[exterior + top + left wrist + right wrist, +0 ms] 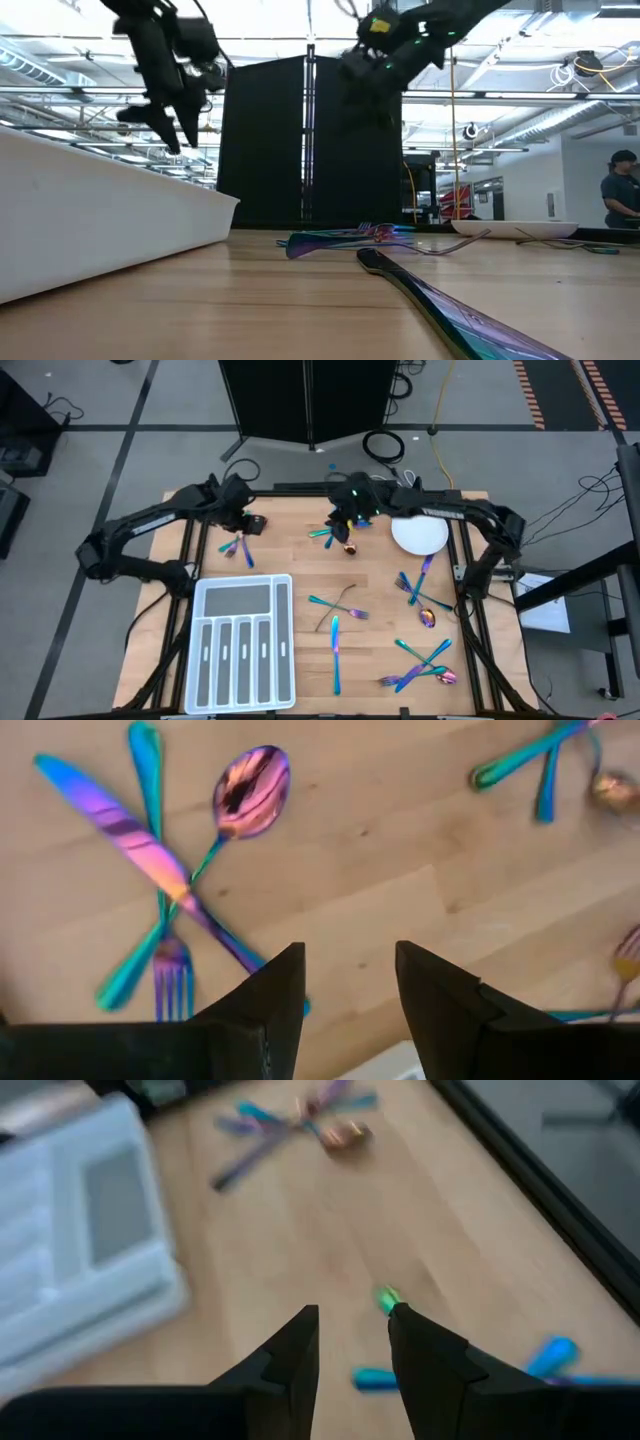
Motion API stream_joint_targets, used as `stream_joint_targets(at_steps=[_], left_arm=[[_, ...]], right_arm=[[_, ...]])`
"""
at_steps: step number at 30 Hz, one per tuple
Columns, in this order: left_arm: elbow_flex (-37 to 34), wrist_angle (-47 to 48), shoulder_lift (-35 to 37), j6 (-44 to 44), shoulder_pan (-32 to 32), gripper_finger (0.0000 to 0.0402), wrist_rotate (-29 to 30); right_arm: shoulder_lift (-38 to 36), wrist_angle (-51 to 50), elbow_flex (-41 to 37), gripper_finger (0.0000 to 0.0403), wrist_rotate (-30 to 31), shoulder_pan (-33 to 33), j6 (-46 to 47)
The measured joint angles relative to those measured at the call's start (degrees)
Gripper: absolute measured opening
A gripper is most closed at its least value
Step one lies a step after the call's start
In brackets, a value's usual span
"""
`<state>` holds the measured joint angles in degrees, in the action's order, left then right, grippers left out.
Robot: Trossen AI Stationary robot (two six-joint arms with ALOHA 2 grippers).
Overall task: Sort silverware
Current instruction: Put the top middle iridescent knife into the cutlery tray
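You see a knife [460, 315] lying close on the table [250, 300], crossed silverware [350, 238] behind it (white tray [100, 215] alongside).

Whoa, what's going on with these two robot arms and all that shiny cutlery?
Two robot arms are sorting rainbow-colored silverware scattered across a wooden table into a white tray. At this moment nothing has been picked up: the tray looks empty. The left end effector hovers open over a crossed knife, spoon and fork at the far left, and the right end effector hangs open near the far middle, beside a white plate.
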<state>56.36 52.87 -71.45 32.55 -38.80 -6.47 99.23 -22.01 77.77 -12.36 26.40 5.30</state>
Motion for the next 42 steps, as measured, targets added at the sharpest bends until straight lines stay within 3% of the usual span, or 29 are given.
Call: stream_joint_targets(at_steps=[5, 13, 24, 42], left_arm=[[0.0, -4.3, -2.9, -7.7, -0.6, 0.0157, -1.2], [0.0, -5.9, -0.5, -10.5, -1.3, 0.0157, -4.2], [0.0, -5.9, 1.1, -10.9, -1.3, 0.0157, -4.2], [0.0, -9.1, 1.1, -12.1, -1.3, 0.0157, -4.2]], right_arm=[[9.2, -14.5, 10.5, 0.0112, -4.2, 6.1, -9.4], [20.0, -29.8, 21.9, 0.0112, -4.1, 6.2, -25.1], [26.1, -31.4, 27.0, 0.0112, -2.7, 4.5, -36.4], [31.2, -35.7, 26.9, 0.0112, 5.4, 4.3, -36.0]])
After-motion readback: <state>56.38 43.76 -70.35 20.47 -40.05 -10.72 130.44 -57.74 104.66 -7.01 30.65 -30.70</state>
